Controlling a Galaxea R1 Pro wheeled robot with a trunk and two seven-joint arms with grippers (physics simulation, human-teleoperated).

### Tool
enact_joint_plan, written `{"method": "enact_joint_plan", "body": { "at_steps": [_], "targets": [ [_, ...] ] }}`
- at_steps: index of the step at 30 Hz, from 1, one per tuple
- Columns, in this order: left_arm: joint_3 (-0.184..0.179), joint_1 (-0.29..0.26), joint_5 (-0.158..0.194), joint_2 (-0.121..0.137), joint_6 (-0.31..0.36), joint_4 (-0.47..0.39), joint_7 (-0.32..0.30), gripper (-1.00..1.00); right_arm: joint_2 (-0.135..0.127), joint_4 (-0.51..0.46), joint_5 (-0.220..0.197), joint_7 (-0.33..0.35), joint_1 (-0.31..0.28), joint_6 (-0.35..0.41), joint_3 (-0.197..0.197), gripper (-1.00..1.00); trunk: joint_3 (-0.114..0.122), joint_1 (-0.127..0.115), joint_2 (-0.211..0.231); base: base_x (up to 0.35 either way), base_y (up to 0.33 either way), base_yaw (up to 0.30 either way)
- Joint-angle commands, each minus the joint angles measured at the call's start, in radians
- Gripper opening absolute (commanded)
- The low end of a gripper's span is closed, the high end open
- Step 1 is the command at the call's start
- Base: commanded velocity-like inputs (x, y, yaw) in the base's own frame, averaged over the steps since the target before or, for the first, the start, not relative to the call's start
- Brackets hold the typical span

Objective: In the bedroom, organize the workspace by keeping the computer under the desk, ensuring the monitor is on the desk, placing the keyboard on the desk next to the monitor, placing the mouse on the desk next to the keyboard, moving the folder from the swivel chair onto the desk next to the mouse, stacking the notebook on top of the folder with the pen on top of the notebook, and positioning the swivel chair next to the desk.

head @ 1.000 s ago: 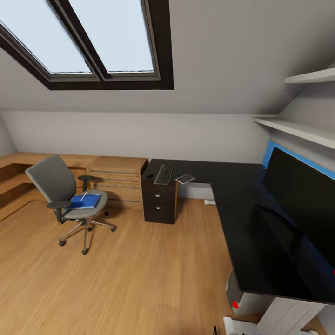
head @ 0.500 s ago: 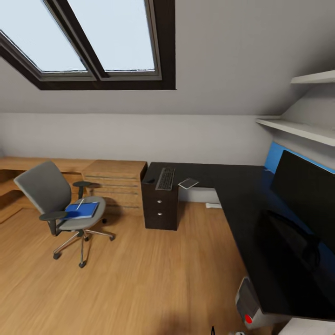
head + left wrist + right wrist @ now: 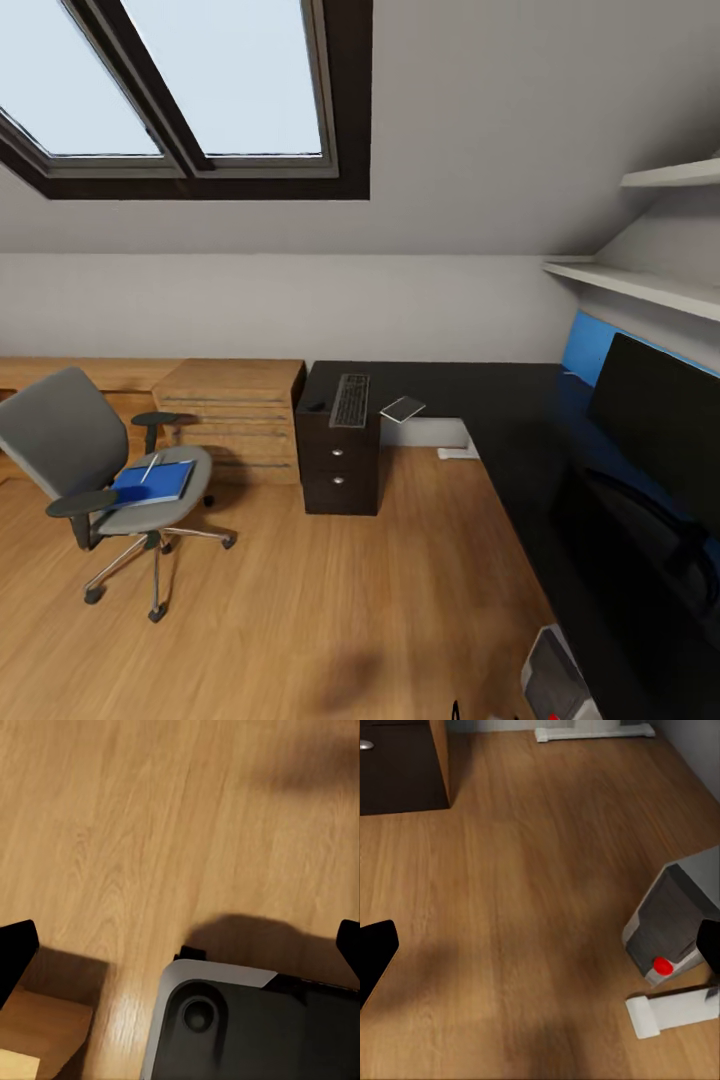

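At ten o'clock from the desk, the swivel chair carries the folder; keyboard lies on the desk's far wing, monitor at three o'clock. Right wrist view adds the computer on the floor under the desk's edge. Both claws gape wide.

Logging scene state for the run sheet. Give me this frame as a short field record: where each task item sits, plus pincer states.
folder: blue folder on swivel chair seat, a thin pale stick lying on it
swivel chair: on wood floor, apart from desk
keyboard: keyboard on desk top above black drawer unit
mouse: mouse beside keyboard, near desk edge
monitor: monitor on desk by the wall
computer: computer on floor at desk edge, tilted, red dot on front
left pincer: open, empty, fingertips over floor
right pincer: open, empty, fingertips over floor
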Motion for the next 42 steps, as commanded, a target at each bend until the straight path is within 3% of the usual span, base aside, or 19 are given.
{"method": "enact_joint_plan", "body": {
  "at_steps": [1,10,27,34,42],
  "targets": [
    [0.003,0.0,-0.002,-0.001,-0.002,0.001,-0.002,1.0,0.0,0.001,-0.006,-0.007,-0.001,-0.003,0.009,1.0,-0.001,0.001,-0.002,0.325,0.04,-0.011],
    [0.003,0.0,0.001,-0.001,-0.056,0.024,-0.001,1.0,0.0,0.001,-0.006,-0.007,-0.001,-0.003,0.005,1.0,-0.001,0.001,-0.002,0.272,0.007,-0.002],
    [0.003,0.0,0.005,-0.011,-0.063,0.023,-0.001,1.0,-0.001,0.001,-0.004,-0.006,-0.001,-0.004,0.007,1.0,-0.001,0.001,-0.002,0.297,0.0,0.0],
    [0.003,0.0,0.004,-0.01,-0.063,0.023,-0.002,1.0,-0.002,0.023,0.041,-0.006,-0.001,-0.001,0.003,1.0,-0.001,0.001,-0.002,0.33,0.0,0.0],
    [0.003,0.0,0.002,-0.011,-0.063,0.024,-0.009,1.0,0.001,0.048,0.047,-0.007,-0.001,-0.005,0.003,1.0,-0.001,0.001,-0.002,0.329,0.06,0.0]
  ]
}}
